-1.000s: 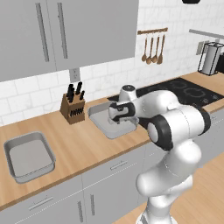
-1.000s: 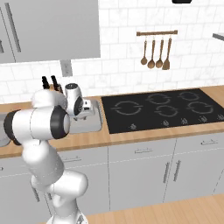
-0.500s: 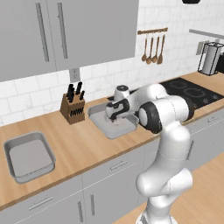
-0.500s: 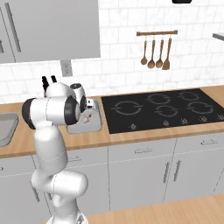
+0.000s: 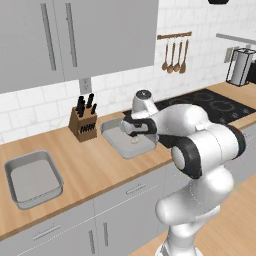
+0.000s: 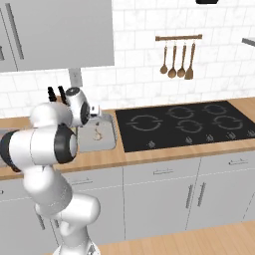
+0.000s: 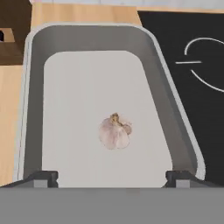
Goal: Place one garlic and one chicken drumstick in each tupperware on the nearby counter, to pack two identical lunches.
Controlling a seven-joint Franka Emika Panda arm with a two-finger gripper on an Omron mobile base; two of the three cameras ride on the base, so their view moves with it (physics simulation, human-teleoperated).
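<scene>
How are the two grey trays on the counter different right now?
The tray by the cooktop holds a garlic bulb; the tray at the far left holds nothing. The gripper hangs open over the cooktop-side one, while the left one stands apart from the arm. Both are shallow, grey and lidless.

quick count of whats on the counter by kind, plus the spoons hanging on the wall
tupperware: 2, one at the counter's left end, one beside the cooktop
garlic: 1, lying in the tray beside the cooktop
knife block: 1
black cooktop: 1
hanging wooden spoons: 3
total: 8
</scene>
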